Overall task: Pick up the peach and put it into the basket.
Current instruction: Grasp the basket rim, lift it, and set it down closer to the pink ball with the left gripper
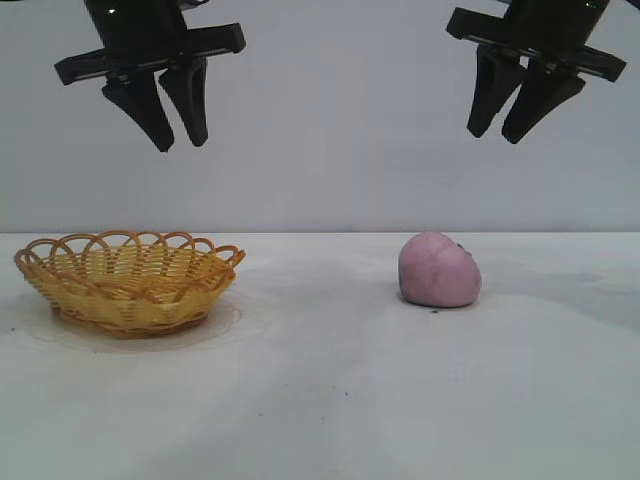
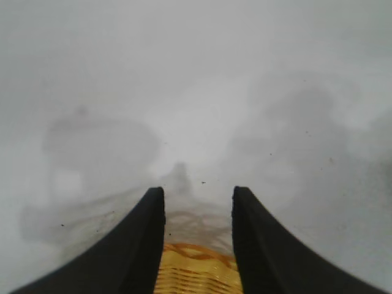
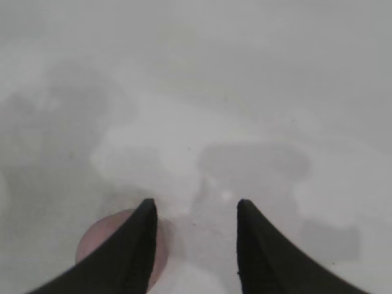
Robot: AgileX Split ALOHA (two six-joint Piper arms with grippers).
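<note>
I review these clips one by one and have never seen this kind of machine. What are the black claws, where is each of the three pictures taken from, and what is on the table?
The black claws are grippers, the pincer hands of two robot arms. The exterior view faces both: the left gripper hangs high above a shallow yellow-orange woven wicker basket, and the right gripper hangs high above and slightly right of a matte pale pink rounded peach. Both objects rest on the white table, well apart. The other two pictures come from cameras on each wrist, looking down between that gripper's own fingers: the left one shows the basket's weave below, the right one the peach's edge. Both grippers are open and hold nothing.
</note>
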